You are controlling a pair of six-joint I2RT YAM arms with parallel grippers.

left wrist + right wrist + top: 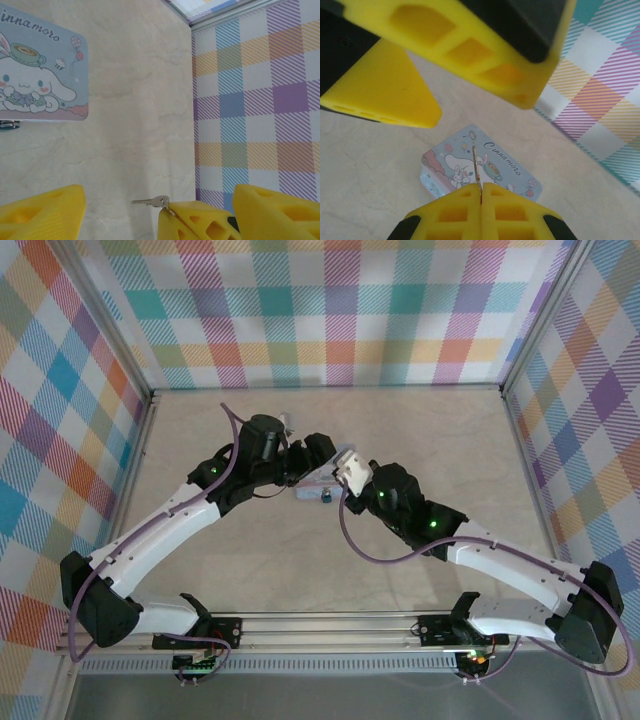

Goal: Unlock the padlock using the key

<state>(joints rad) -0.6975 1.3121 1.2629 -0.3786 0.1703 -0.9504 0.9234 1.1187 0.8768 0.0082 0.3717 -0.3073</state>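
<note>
My right gripper [481, 192] is shut on the key [476, 167], a thin silvery sliver that sticks out past its yellow fingertips. In the left wrist view the key [150, 202] points left from those fingertips [200, 222]. My left gripper [157, 197] is open, and its two yellow fingers [42, 215] stand wide on either side of the right gripper's tip. The padlock [327, 497] is a tiny blue body at the near edge of the tin, below both grippers. A small dark teal part [8, 125] peeks out at the tin's edge.
The square pale-blue cartoon tin [485, 170] lies flat on the beige table [250, 560], directly beneath the held key. Plaid walls [260, 100] enclose the table on three sides. The left gripper's fingers [385, 95] hang close above the right gripper.
</note>
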